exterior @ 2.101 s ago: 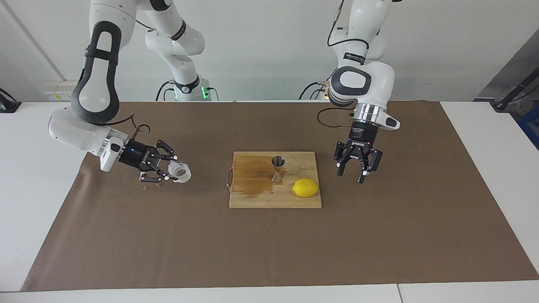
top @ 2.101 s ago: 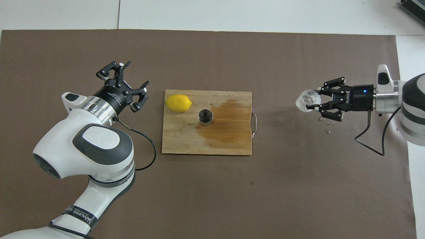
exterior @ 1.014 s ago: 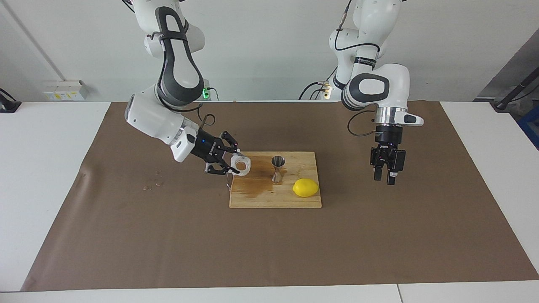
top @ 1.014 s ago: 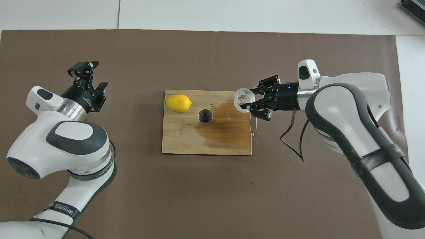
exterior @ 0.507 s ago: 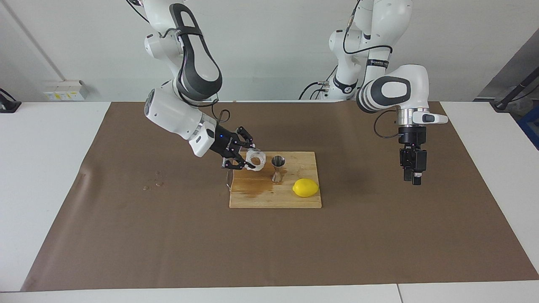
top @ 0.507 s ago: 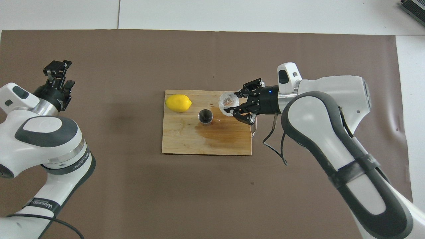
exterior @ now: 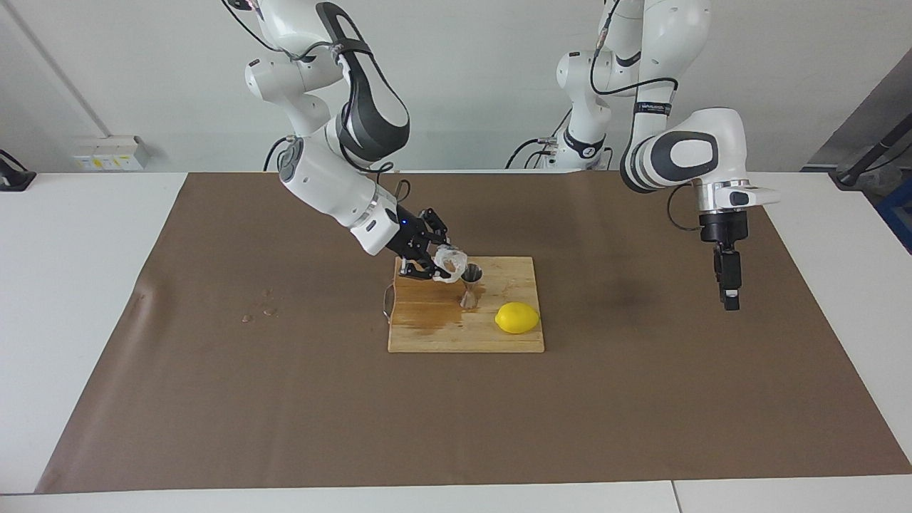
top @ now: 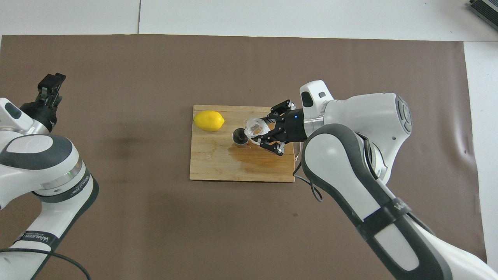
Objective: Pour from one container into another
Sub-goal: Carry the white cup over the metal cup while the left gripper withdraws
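Observation:
My right gripper [exterior: 443,265] [top: 260,131] is shut on the whitish crinkled cup [exterior: 451,261] [top: 254,126]. It holds the cup tipped on its side, mouth right at the rim of the steel jigger [exterior: 469,286] [top: 240,137]. The jigger stands upright on the wooden board [exterior: 434,336] [top: 218,167]. I cannot make out any stream between them. My left gripper [exterior: 729,302] [top: 51,80] hangs shut and empty over the brown paper toward the left arm's end, well away from the board, and the left arm waits.
A lemon [exterior: 517,318] [top: 209,120] lies on the board beside the jigger. A dark wet stain [top: 262,155] covers part of the board. A few droplets [exterior: 258,311] sit on the brown paper toward the right arm's end.
My right gripper has carried the cup over the board up to the jigger and tipped it further. The left gripper has swung away from the board, toward the table's edge.

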`<move>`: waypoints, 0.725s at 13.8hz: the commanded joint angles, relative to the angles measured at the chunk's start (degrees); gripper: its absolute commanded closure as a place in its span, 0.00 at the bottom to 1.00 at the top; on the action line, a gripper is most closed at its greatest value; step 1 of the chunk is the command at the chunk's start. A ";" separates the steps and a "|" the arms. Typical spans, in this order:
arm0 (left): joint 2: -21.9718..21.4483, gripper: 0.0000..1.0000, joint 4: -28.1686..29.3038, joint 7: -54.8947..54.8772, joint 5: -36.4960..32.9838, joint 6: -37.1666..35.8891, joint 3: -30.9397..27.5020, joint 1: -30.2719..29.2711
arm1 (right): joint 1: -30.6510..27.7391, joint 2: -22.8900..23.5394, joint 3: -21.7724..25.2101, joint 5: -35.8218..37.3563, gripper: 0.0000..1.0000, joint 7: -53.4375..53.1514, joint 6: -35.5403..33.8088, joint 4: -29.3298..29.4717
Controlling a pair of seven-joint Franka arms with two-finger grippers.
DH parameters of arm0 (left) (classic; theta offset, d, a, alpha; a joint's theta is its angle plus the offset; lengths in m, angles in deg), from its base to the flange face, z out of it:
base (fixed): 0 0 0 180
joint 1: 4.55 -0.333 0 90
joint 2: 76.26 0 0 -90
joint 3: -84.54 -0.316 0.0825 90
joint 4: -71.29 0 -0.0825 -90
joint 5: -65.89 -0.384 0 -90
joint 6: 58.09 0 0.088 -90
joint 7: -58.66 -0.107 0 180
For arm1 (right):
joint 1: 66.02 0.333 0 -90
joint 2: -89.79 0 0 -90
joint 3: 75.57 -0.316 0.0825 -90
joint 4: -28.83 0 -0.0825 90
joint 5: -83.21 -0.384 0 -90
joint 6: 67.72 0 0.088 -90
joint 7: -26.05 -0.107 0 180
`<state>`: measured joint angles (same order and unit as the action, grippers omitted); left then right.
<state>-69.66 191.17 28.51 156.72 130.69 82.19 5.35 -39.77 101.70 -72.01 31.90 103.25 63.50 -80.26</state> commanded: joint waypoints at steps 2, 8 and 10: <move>0.43 0.26 -0.43 -12.45 0.40 2.03 0.59 -2.77 | 0.03 -0.13 0.13 4.80 0.98 -3.19 0.43 0.63; 1.05 0.26 -0.34 -32.40 0.48 7.47 0.59 -4.71 | 1.96 0.40 0.13 17.91 0.99 -16.46 -0.10 3.35; 1.22 0.26 -0.26 -37.77 0.40 8.97 0.59 -4.80 | 3.54 0.31 0.13 18.43 1.00 -18.65 -0.09 3.53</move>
<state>-69.09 191.16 -3.97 156.75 137.42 82.18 1.28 -37.33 101.71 -72.00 48.47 87.85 63.57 -77.74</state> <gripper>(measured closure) 0.256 0.511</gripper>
